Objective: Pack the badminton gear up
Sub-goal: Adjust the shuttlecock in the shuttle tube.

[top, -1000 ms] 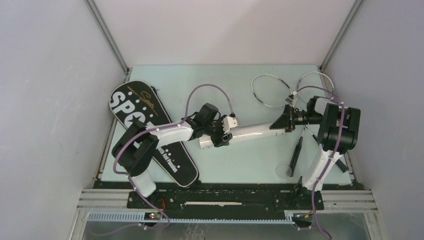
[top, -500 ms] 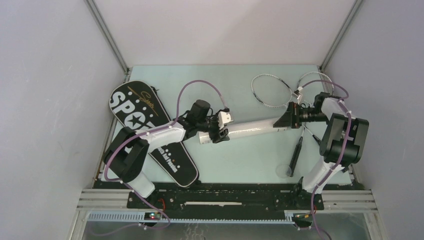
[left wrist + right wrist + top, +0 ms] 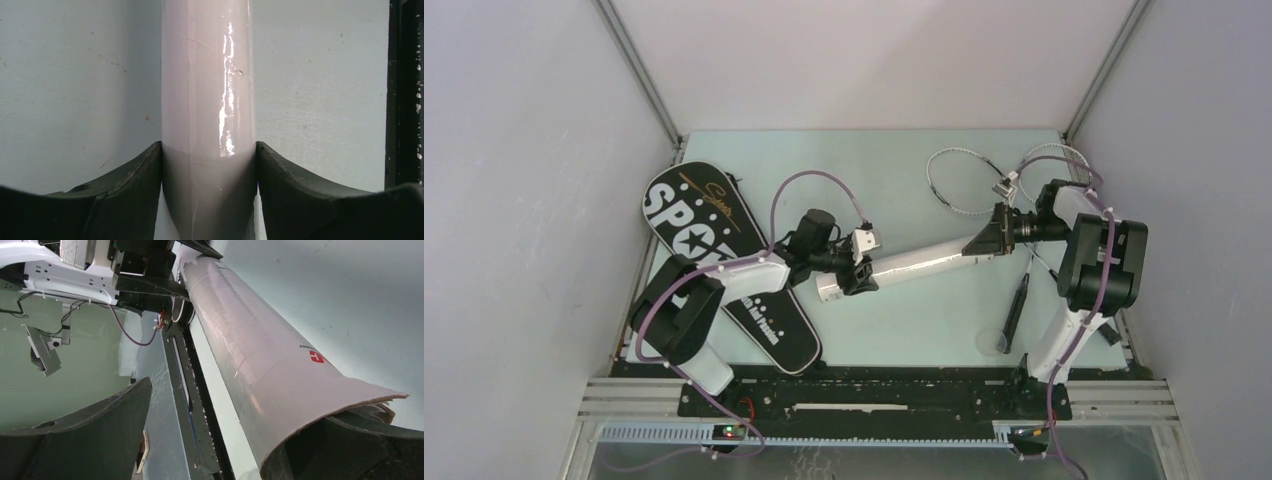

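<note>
- The left gripper [image 3: 208, 150] clamps the white tube [image 3: 207, 75] near one end.
- The tube's long axis runs straight ahead to the right gripper [image 3: 987, 240], jaws spread wide, one finger seemingly inside the open mouth.
- The black bag [image 3: 714, 250] lies behind the left gripper, nearer that arm.

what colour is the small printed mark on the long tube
The mark is red on the white tube; clearest in the right wrist view.

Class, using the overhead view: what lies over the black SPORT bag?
The left arm crosses above the black bag, hiding its middle lettering. Nothing else shows on its uncovered ends. Whatever is beneath the arm, or inside the bag, cannot be seen.
</note>
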`<action>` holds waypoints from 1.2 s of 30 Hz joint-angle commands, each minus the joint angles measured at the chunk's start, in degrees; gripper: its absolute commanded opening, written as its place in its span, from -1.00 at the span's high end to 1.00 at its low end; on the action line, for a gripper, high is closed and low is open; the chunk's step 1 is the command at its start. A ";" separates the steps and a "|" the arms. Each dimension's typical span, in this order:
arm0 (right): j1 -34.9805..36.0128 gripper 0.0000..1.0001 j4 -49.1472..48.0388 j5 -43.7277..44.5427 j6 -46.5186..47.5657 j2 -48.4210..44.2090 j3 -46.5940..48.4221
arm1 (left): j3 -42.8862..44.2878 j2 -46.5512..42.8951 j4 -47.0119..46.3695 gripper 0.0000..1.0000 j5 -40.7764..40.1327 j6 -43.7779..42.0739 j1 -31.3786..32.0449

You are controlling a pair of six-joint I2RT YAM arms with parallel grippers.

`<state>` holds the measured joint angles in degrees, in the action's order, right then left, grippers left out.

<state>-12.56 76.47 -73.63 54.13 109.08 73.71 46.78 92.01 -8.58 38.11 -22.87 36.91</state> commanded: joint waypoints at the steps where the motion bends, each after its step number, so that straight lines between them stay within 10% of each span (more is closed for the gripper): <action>1: 2.09 -0.99 1.29 -2.84 -1.65 -5.61 0.45 | -1.68 -4.05 -13.37 -0.16 6.93 3.20 0.22; 13: 5.17 -0.99 -17.33 14.57 -26.09 -26.59 -3.30 | -5.32 -8.52 -19.28 -0.13 12.77 3.63 -2.57; 36: 2.80 -0.99 -3.20 13.39 -19.71 -30.97 7.46 | -10.49 -9.57 -43.57 -0.02 21.72 19.76 -6.95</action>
<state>-8.60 69.76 -60.55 31.44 78.11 78.17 36.36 83.57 -37.10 54.33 -8.14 30.65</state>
